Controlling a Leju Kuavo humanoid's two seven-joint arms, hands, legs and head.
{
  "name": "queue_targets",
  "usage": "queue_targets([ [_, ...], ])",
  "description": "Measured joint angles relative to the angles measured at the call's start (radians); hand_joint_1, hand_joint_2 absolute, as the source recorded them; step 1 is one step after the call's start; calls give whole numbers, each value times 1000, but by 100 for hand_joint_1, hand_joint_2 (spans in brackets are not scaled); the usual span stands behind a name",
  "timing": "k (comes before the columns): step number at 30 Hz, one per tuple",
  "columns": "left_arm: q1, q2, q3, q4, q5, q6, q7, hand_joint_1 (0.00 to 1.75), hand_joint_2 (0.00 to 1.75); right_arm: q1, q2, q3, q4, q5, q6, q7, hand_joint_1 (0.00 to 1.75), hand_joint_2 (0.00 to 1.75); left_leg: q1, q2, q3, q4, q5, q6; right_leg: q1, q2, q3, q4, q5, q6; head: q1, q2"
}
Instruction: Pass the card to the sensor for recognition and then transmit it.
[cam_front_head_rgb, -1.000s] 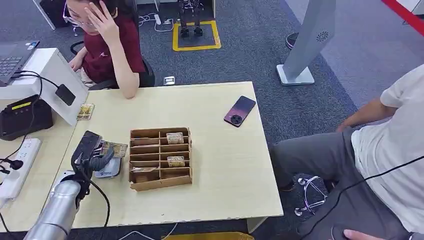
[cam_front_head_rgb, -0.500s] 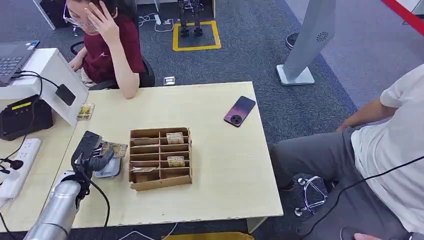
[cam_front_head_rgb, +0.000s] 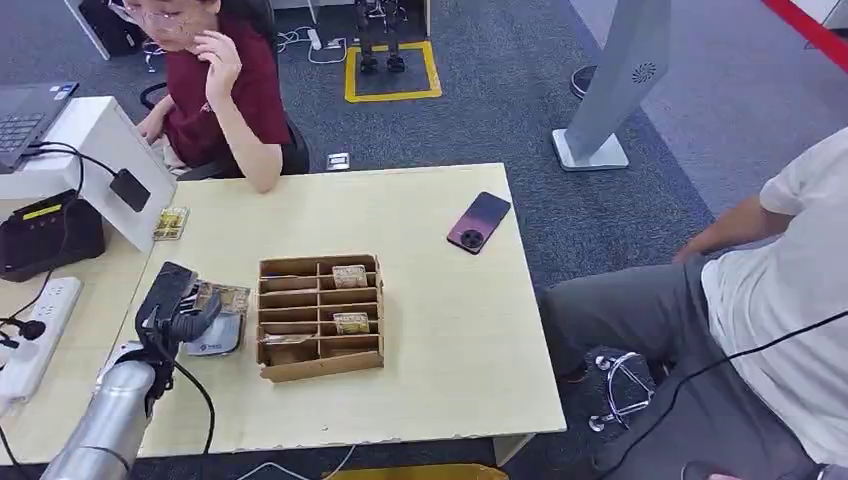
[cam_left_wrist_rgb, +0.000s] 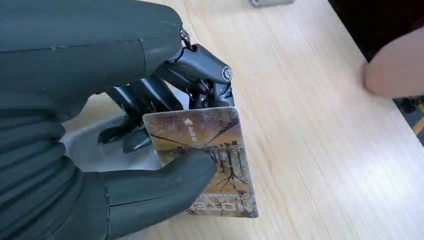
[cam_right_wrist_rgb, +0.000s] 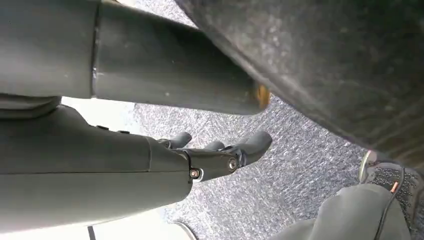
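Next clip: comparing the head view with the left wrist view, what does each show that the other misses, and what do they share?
Head view alone: the wooden organizer with cards in some compartments, the phone, a spare card near the white stand, and two seated people.

Left wrist view alone: the card's printed picture and the thumb pressing on its face.

Both: the left hand holding the card above the pale wooden table.

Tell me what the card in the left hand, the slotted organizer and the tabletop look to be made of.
Card: likely plastic, glossy printed face with a soft sheen, held flat by the left hand.
Organizer: probably brown cardboard or thin wood; matte, thin dividers.
Tabletop: light wood or wood-look laminate; visible straight grain, smooth satin finish.
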Motion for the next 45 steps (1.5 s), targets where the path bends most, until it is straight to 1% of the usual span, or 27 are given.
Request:
queue_targets([
  [3, -4, 15, 0, 0, 5, -6, 0, 175, 175, 0, 0, 0, 1, 0, 0, 0, 0, 0, 0, -1, 0, 0, 0, 0, 0, -1, 0, 0, 0, 0, 0, 0],
  [7, -5, 22, 0, 0, 6, -8, 0, 175, 175, 0, 0, 1, 1, 0, 0, 0, 0, 0, 0, -1, 0, 0, 0, 0, 0, 0, 0, 0, 0, 0, 0, 0],
  [16, -5, 27, 0, 0, 5, -8, 0, 175, 175, 0, 1, 2, 1, -2, -1, 0, 0, 0, 0, -1, 0, 0, 0, 0, 0, -1, 0, 0, 0, 0, 0, 0],
  [26, -4, 28, 0, 0, -25, -16, 0, 175, 175, 0, 1, 5, 1, -5, -1, -3, 0, 0, 0, -1, -1, 0, 0, 0, 0, -1, 0, 0, 0, 0, 0, 0],
  [34, -4, 27, -8, 3, -188, 95, 7, 175, 175, 0, 1, 6, 1, -8, -1, -6, 0, 0, 0, -1, 0, 0, 0, 0, 0, -1, 0, 0, 0, 0, 0, 0],
  [40, -4, 26, -18, 9, -243, 128, 8, 175, 175, 0, 1, 8, 1, -16, -1, -8, 0, 0, 0, -1, 0, 0, 0, 0, 0, -1, 0, 0, 0, 0, 0, 0],
  [43, -5, 24, -31, 18, -301, 172, 30, 175, 175, -1, 1, 16, 1, -19, -1, -9, 0, 0, 0, -1, 0, 0, 0, 0, 0, 0, 0, 0, 0, 0, 0, 0],
  [45, -9, 19, -42, 43, -348, 202, 43, 175, 175, -1, 1, 21, 1, -19, 0, -10, 0, 0, 0, -1, 0, 0, 0, 0, 0, 0, 1, 0, 0, 0, 0, 0],
])
